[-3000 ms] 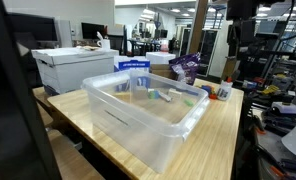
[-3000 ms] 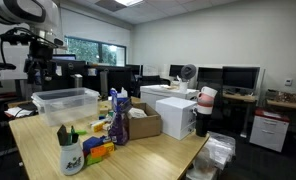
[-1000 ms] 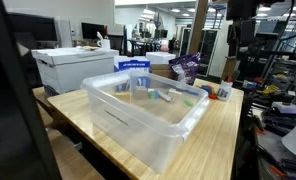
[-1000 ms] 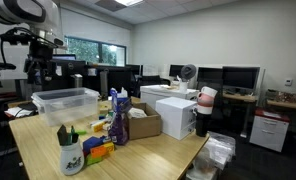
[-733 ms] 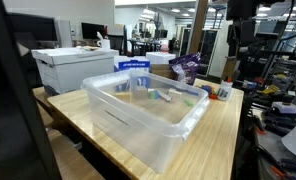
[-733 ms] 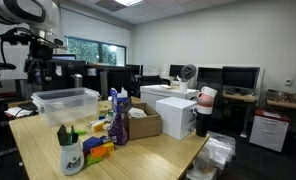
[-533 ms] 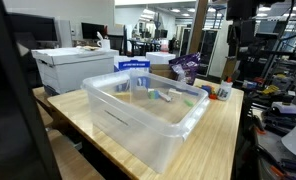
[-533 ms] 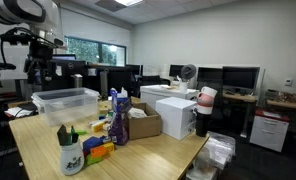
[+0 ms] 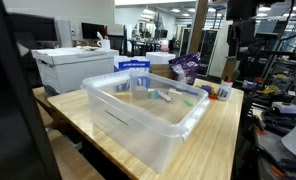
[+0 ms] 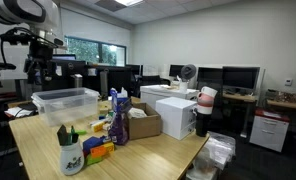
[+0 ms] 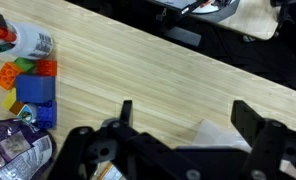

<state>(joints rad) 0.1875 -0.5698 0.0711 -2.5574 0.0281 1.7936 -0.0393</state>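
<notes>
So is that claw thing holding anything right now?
No: in the wrist view the gripper has its fingers spread wide apart, with nothing gripped between them above the wooden table.

- Bare wood of the table (image 11: 138, 70) lies below the gripper (image 11: 186, 115), whose jaws stand wide with nothing between them. This is the broadest free patch in the wrist view.
- A clear bin's corner stands at the edge of that patch (raised, a barrier).
- Coloured blocks (image 11: 28, 85), a cup of markers (image 11: 26, 42) and a purple bag (image 11: 13, 150) crowd one edge.
- A clear bin (image 9: 148, 105) fills much of the table. Its walls bar any sideways entry, but its top is open.
- A cardboard box (image 10: 143, 122) and a white box (image 10: 175, 115) wall off another side.
</notes>
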